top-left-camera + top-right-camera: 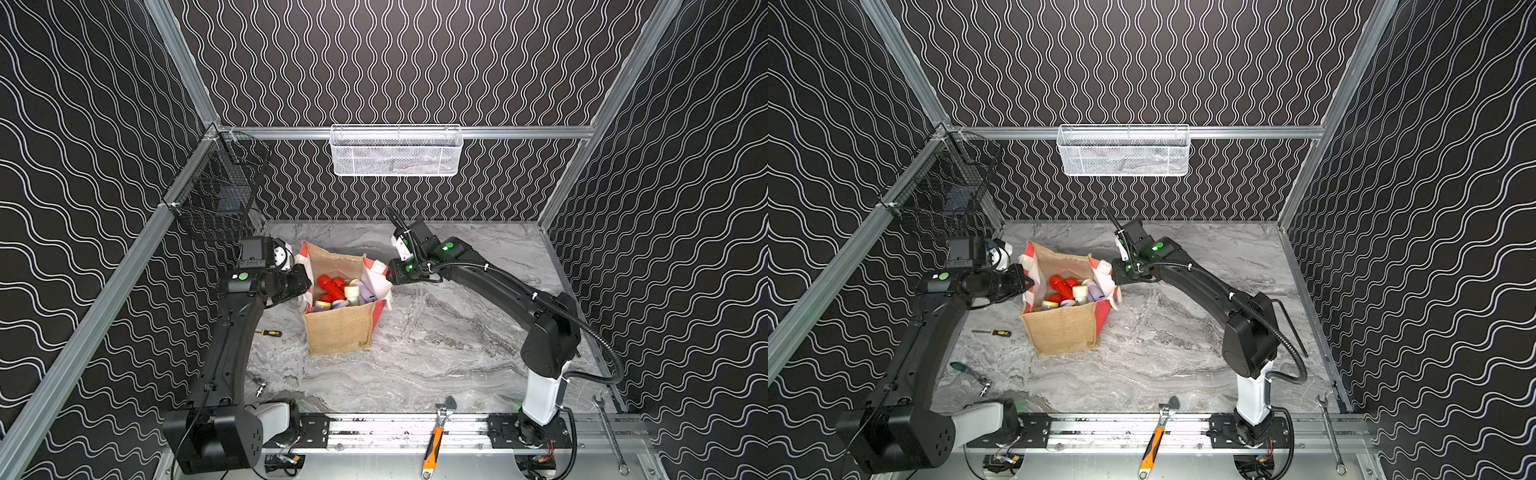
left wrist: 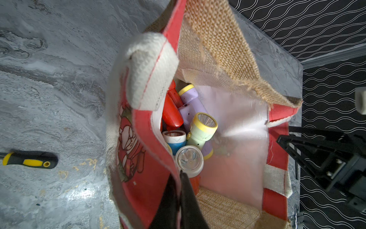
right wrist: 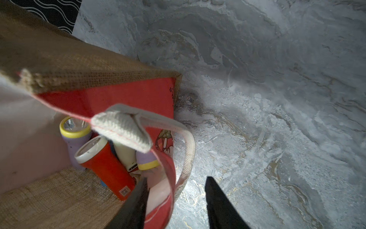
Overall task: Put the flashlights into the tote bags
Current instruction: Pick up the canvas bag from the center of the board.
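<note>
The tote bag stands open on the marble table, left of centre, in both top views. Several flashlights, red, lilac, pale green and one blue, lie piled inside it, seen close in the left wrist view and the right wrist view. My left gripper is shut on the bag's red left wall at the rim. My right gripper is at the bag's right rim, open, one finger inside and one outside the red wall, with the white handle between them.
A yellow-black screwdriver lies left of the bag. An orange-handled wrench and a steel spanner lie at the front rail. A white mesh basket hangs on the back wall, a black wire basket on the left.
</note>
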Tool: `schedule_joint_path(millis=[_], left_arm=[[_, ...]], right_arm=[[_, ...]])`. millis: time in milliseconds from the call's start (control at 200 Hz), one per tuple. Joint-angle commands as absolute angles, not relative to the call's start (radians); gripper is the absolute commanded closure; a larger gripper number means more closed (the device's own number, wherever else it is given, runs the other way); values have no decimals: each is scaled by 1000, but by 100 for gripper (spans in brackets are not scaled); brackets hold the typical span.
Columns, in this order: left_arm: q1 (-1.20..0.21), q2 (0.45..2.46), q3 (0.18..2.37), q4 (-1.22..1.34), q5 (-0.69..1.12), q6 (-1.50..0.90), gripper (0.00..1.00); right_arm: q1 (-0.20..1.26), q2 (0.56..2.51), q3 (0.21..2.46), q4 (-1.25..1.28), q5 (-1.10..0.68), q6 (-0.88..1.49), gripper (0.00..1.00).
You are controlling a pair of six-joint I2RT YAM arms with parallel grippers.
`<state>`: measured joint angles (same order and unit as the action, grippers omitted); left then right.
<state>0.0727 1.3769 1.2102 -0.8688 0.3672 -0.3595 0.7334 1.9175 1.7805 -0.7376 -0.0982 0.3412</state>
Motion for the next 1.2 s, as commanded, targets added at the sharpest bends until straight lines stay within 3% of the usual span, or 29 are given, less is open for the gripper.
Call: schedule_joint_path(millis=[0, 180, 786, 1191], left_arm=[[74, 1384, 1217, -828, 373, -347, 92], [74, 1401, 1226, -818, 389, -353, 92], [16, 1450, 1337, -778, 446, -409, 100], [-193, 1574, 1410, -671, 400, -541, 100]], right_arm=[[735, 1943, 1807, -753, -135, 336, 72], [735, 1949, 1842, -754, -166, 325, 100], [699, 1905, 1983, -802, -107, 272, 100], [573, 1843, 1963, -802, -117, 235, 100]])
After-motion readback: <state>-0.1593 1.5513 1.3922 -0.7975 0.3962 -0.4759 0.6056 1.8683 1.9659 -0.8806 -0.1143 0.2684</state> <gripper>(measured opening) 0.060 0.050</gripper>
